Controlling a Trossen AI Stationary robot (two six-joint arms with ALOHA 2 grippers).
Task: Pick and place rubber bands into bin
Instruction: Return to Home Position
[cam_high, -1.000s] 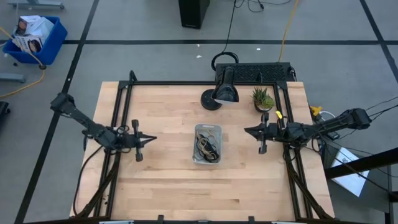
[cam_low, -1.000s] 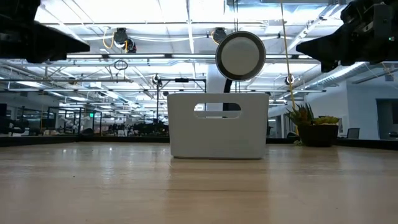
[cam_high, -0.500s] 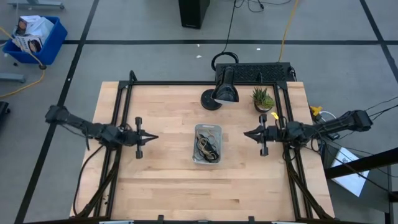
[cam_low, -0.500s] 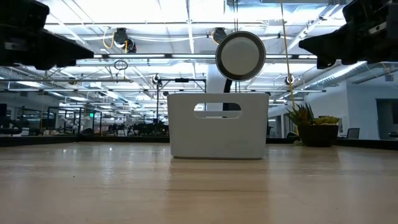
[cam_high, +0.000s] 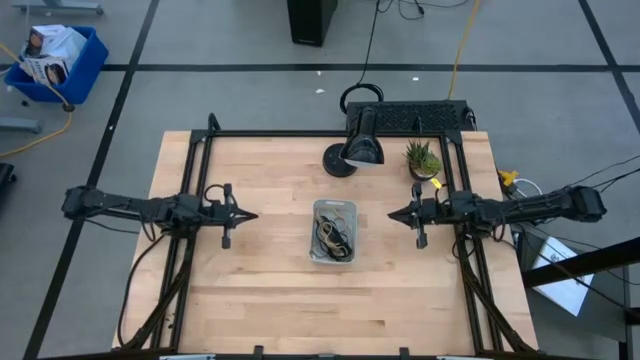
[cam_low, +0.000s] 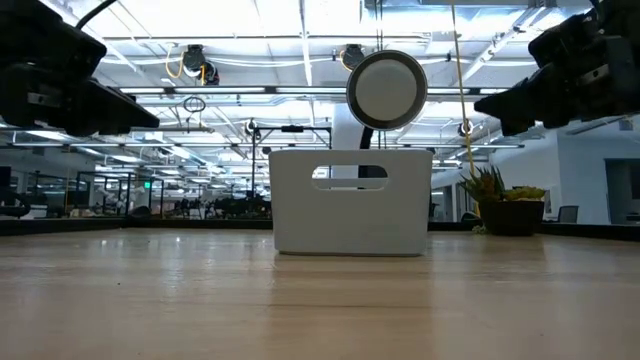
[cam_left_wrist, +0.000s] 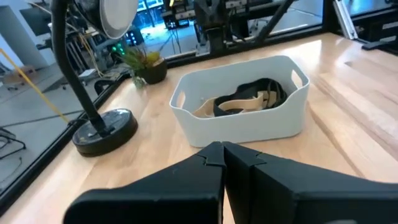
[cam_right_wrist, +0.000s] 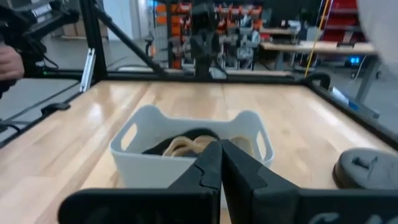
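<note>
Rubber bands (cam_high: 334, 236) are lying, dark and tan, inside the bin (cam_high: 333, 203) on the tabletop (cam_high: 270, 300), and we are advising that the left gripper (cam_high: 248, 215) and right gripper (cam_high: 392, 214), flanking it with jaws pinched together on nothing, retreat homeward clear of its rim.

Light's coming from overhead and it's pretty even. In the high view the table (cam_high: 270, 290) looks bright edge to edge, with only faint, soft shadows on the wood. The low view is the harsh one: the ceiling lights (cam_low: 230, 25) blow out to white, and the near face of the bin (cam_low: 350, 215) sits in mild shade. Both wrist views catch a pale sheen on the wood beside the bin.
</note>
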